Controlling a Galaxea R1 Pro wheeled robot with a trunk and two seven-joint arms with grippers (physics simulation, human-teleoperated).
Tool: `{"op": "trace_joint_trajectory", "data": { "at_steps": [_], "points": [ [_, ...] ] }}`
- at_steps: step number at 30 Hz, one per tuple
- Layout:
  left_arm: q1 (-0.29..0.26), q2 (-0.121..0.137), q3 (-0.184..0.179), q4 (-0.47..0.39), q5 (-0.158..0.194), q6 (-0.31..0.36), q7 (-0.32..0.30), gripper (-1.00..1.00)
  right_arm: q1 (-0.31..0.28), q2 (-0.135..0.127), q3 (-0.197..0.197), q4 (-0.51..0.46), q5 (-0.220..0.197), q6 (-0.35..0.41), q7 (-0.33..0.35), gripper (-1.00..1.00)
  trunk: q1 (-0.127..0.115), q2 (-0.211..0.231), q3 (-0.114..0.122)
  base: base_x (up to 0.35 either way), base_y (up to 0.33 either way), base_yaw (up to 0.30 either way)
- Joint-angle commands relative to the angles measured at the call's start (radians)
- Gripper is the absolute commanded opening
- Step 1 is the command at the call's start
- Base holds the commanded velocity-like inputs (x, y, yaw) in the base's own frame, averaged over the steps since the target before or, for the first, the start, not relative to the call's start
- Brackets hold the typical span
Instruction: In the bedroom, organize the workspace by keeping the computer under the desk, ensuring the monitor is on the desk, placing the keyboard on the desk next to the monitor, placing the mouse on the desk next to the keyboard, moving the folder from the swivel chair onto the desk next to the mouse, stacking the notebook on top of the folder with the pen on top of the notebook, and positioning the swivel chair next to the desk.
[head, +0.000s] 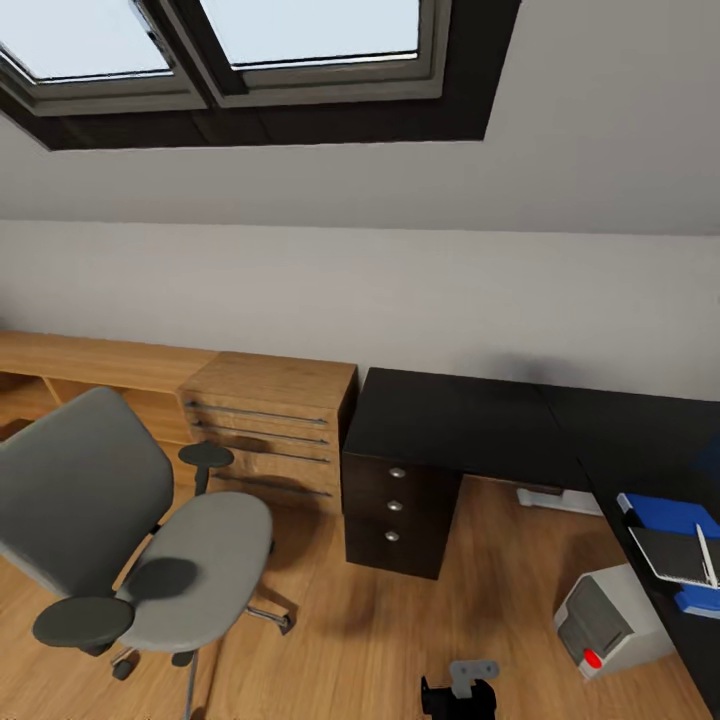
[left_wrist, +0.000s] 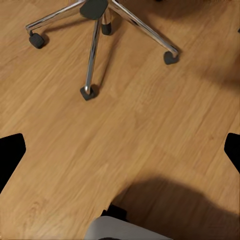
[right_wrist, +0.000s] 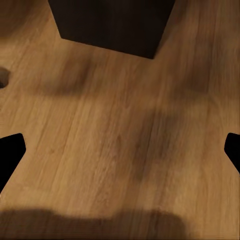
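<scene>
Hanging over bare wood floor (left_wrist: 150, 125), the left gripper (left_wrist: 120, 155) had its fingers spread wide, dark tips at either edge of its wrist view and nothing between them. Ahead of it stood the chrome legs and casters of the chair (left_wrist: 95, 30), apart from the fingers. The right gripper (right_wrist: 120, 155) was equally wide and empty above the floor, with the dark drawer unit (right_wrist: 112, 25) ahead of it.

From the head, the grey chair (head: 120, 540) stood on the floor beside a wooden chest (head: 270, 420), well apart from the black surface (head: 470, 420). Far off to the right grippers's side, the blue folder (head: 665, 510) lay on the surface with the notebook (head: 675, 552) on it and the pen (head: 705, 555) on top. The computer (head: 610, 620) sat on the floor just beside that end.
</scene>
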Motion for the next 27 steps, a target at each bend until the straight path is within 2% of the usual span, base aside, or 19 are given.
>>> {"op": "trace_joint_trajectory", "data": {
  "at_steps": [1, 11, 19, 22, 24, 27],
  "points": [
    [-0.001, 0.000, 0.000, 0.000, -0.003, -0.003, 0.005, 1.00, 0.000, 0.002, 0.009, 0.002, -0.004, -0.004, -0.005, 1.00, 0.000, -0.001, 0.000, -0.186, 0.000, 0.000],
    [-0.001, -0.001, 0.000, 0.000, -0.003, -0.003, 0.005, 1.00, 0.008, 0.008, 0.010, 0.002, -0.002, -0.003, -0.005, 1.00, 0.000, -0.001, 0.016, -0.278, 0.000, 0.011],
    [-0.001, -0.004, -0.001, 0.000, -0.004, 0.000, 0.005, 1.00, 0.027, 0.002, 0.008, 0.002, -0.002, -0.002, -0.005, 1.00, 0.000, -0.001, 0.029, -0.051, 0.000, 0.115],
    [-0.001, -0.005, -0.002, 0.000, -0.004, 0.001, 0.007, 1.00, 0.051, -0.019, 0.008, 0.001, -0.003, -0.004, -0.006, 1.00, 0.000, -0.001, 0.033, -0.007, 0.000, 0.119],
    [-0.001, -0.006, -0.002, 0.000, -0.004, 0.002, 0.014, 1.00, 0.080, -0.060, 0.008, 0.002, -0.005, -0.006, -0.005, 1.00, 0.000, -0.001, 0.036, -0.003, 0.000, 0.086],
    [-0.001, -0.006, -0.002, 0.000, -0.003, 0.002, 0.017, 1.00, 0.096, -0.093, 0.008, 0.002, -0.008, -0.025, -0.005, 1.00, 0.000, -0.001, 0.041, -0.001, 0.000, 0.043]
  ]
}}
